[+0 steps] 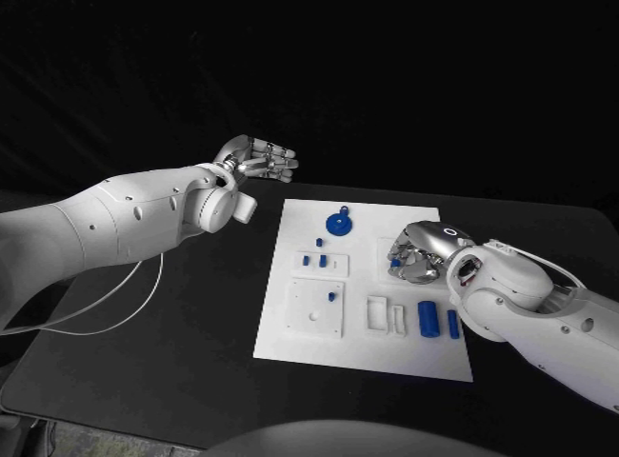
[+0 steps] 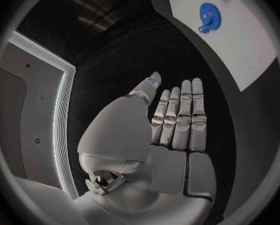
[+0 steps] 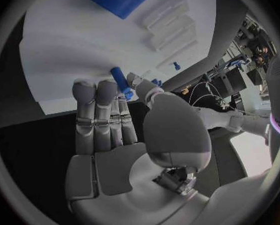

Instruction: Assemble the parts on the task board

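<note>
**Right hand pinching a blue part over the task board**

I am watching the right hand (image 1: pixel 422 255) hovering over the right side of the white task board (image 1: pixel 392 362), which is lying flat in the middle of the black tabletop (image 1: pixel 159 362). In the right wrist view its fingers (image 3: pixel 92 110) are lying pressed together while the thumb is closing against them, pinching a small blue peg (image 3: pixel 119 80) at the fingertips. I cannot tell whether the peg is touching the board beneath it.

The left hand (image 1: pixel 255 162) is holding off to the left of the board's far corner, above bare tabletop. In the left wrist view its fingers (image 2: pixel 184 115) are lying straight and side by side, the thumb standing slightly apart, and it is gripping nothing.

On the board I am seeing a blue gear (image 1: pixel 338 225) resting near the far edge, two small blue pegs (image 1: pixel 314 259) standing in a white block just behind a larger square block (image 1: pixel 316 307) carrying another blue piece. Near the front right, two blue cylinders (image 1: pixel 429 318) are lying side by side just beside a pair of white slotted holders (image 1: pixel 387 316).
</note>
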### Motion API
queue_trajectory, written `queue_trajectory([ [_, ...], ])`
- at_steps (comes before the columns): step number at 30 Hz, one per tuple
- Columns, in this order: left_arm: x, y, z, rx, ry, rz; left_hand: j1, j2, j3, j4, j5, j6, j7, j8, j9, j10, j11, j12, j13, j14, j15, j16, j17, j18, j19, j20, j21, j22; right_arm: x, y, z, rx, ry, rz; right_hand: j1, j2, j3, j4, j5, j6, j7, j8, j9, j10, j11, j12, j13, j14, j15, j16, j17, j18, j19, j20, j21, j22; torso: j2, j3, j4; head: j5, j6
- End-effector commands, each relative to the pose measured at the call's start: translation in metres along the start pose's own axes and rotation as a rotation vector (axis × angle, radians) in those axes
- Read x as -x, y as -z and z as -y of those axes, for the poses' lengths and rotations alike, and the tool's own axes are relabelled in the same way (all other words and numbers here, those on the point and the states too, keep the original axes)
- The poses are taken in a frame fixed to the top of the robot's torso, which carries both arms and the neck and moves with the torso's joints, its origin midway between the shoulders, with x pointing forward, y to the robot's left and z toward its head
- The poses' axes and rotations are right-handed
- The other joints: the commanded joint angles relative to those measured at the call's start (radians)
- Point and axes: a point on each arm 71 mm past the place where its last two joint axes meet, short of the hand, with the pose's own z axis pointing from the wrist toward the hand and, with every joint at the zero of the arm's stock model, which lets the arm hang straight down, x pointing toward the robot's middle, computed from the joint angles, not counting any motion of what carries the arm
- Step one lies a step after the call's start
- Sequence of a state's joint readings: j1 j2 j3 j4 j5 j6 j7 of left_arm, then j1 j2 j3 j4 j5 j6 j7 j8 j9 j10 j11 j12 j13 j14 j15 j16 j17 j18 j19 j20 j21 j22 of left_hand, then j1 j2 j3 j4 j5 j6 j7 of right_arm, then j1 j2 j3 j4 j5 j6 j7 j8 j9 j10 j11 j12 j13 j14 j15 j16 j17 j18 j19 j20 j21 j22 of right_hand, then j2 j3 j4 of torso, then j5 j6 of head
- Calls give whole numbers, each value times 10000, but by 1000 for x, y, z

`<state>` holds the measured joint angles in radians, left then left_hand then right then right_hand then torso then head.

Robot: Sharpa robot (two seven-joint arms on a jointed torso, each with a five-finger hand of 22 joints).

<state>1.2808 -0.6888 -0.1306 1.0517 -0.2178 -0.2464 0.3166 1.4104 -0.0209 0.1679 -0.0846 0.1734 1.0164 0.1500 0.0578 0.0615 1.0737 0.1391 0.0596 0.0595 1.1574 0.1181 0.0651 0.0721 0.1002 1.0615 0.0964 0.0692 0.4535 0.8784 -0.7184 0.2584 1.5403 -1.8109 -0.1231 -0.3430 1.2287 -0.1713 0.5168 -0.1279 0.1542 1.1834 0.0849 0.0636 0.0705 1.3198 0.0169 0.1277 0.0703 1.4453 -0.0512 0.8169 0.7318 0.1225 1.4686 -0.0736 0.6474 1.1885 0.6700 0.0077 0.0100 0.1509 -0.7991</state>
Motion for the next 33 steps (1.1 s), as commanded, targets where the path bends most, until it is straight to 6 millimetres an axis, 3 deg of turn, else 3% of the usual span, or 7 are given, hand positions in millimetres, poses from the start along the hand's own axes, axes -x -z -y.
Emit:
queue_trajectory([
  [1,-2,0,1,-72,16,-138,-45,-5,2,39,-19,21,6,45,8,30,29,-9,-6,-11,1,-39,-1,3,-22,18,21,-8,0,0,-2,41,83,159,118,184,554,-199,19,286,-13,7,8,176,-53,140,32,10,-125,-39,8,-134,460,-122,35,17,-1,4,1,5,-7],
  [4,-2,0,1,-44,10,-145,-9,-2,18,32,13,27,8,47,9,32,28,-8,-6,-13,-2,-39,-1,8,-21,13,26,-7,2,0,-4,86,-26,467,-1,218,1269,-465,556,507,-39,5,11,308,-90,274,71,2,-158,-51,20,-166,451,-171,75,52,2,3,-8,7,17],
  [6,-2,-1,1,-34,8,-151,-9,-2,18,32,13,27,8,47,9,32,28,-8,-6,-13,-2,-39,-1,8,-21,13,26,-7,3,1,-5,117,-67,594,-118,261,1727,-650,553,639,-68,0,17,392,-103,347,107,-6,-171,-63,28,-165,445,-183,119,101,1,2,-11,3,21],
  [9,-3,-1,1,-22,8,-163,-9,-2,18,32,13,27,8,47,9,32,28,-8,-6,-13,-2,-39,-1,8,-21,13,26,-7,3,1,-6,143,-110,722,-131,316,1951,-720,377,705,-90,5,26,436,-107,377,129,0,-179,-66,37,-162,433,-197,141,135,-2,3,1,-32,51],
  [13,-3,-1,1,0,-2,-158,10,-7,65,13,61,30,11,44,7,26,31,-8,-6,-13,-5,-39,-4,9,-32,5,42,34,4,2,-6,170,-150,899,-202,268,2218,-770,548,755,-111,6,70,469,-108,400,166,-7,-194,-83,46,-158,409,-208,111,175,-7,5,-2,-80,133],
  [27,0,-1,-1,50,-39,-81,-14,-19,154,-5,90,28,14,46,8,20,33,-10,-7,-15,-5,-39,-7,9,-74,2,54,166,21,12,-16,615,-656,1774,38,302,2582,-645,-806,765,-112,6,132,475,-107,389,215,15,-204,-113,66,-160,426,-218,53,293,-15,2,-9,-74,222],
  [33,2,-1,-3,72,-54,-40,-25,-23,190,-17,86,26,16,45,8,21,34,-9,-7,-16,-4,-38,-7,12,-93,2,53,259,40,19,-31,1219,-1132,2441,73,248,2594,-603,-730,790,-120,8,142,514,-115,378,212,22,-222,-107,82,-154,446,-235,79,332,1,8,1,-49,301],
])
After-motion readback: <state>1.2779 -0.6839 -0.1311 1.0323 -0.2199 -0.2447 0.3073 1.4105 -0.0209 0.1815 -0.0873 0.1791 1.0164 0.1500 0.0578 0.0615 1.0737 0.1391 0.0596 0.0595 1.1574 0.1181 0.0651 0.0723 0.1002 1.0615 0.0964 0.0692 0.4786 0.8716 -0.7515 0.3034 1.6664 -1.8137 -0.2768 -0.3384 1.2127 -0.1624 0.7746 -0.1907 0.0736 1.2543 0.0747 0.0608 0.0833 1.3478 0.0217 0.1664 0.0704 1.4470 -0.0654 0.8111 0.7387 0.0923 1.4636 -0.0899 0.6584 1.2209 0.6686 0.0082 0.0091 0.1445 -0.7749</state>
